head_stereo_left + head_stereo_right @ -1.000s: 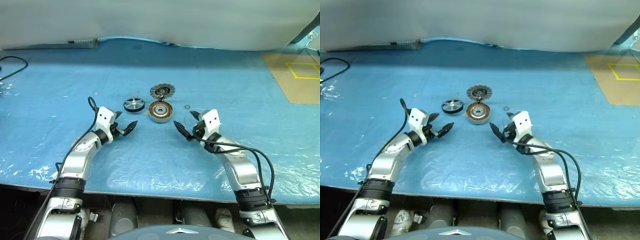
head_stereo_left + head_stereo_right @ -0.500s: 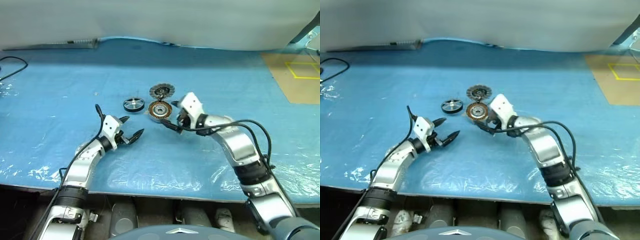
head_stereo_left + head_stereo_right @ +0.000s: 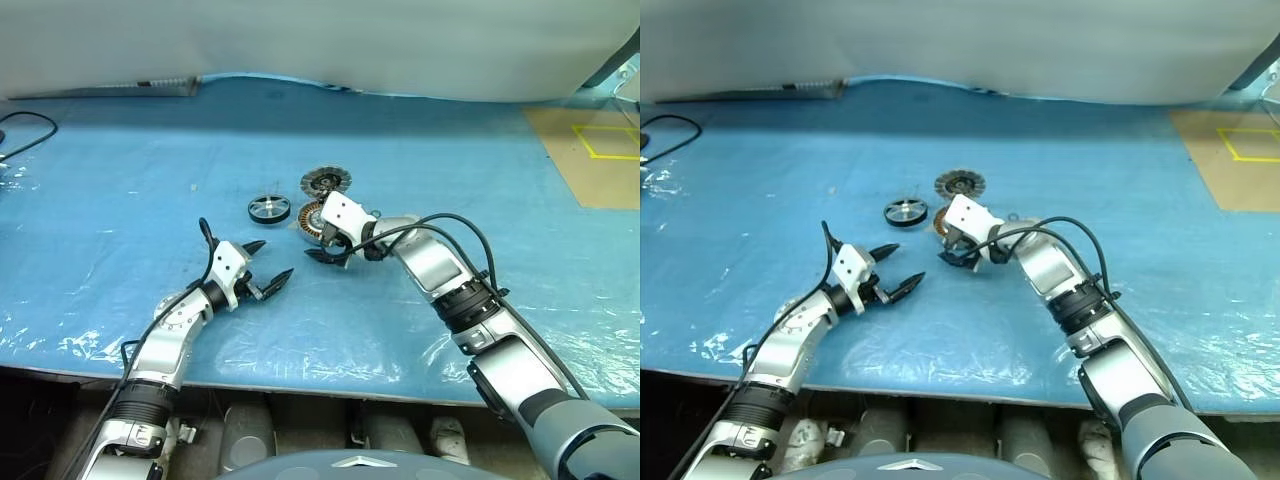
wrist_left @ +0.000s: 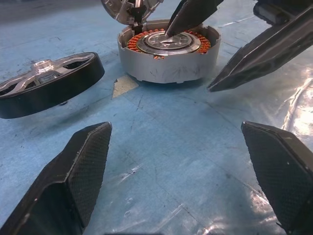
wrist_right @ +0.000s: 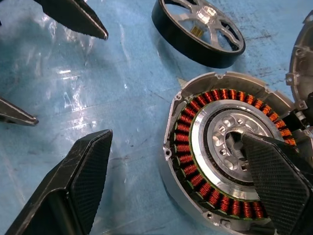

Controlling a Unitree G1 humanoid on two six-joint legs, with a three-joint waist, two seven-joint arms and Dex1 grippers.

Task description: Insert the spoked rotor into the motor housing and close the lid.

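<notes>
Nearest, the left gripper (image 3: 268, 266) hovers over the blue mat (image 3: 120, 190), fingers spread, holding nothing. Beyond it, the right gripper (image 3: 322, 248) straddles the motor housing (image 5: 222, 152), also spread wide. The spoked rotor (image 3: 268, 208) lies just left, the lid (image 3: 325, 181) behind.

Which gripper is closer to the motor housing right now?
Right. The right gripper hangs open at the motor housing, one finger over its centre. The left gripper, also open, sits apart from it.

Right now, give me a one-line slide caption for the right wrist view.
Open right gripper poised over the motor housing, one finger above its centre; spoked rotor lies beyond on the blue sheet.
</notes>
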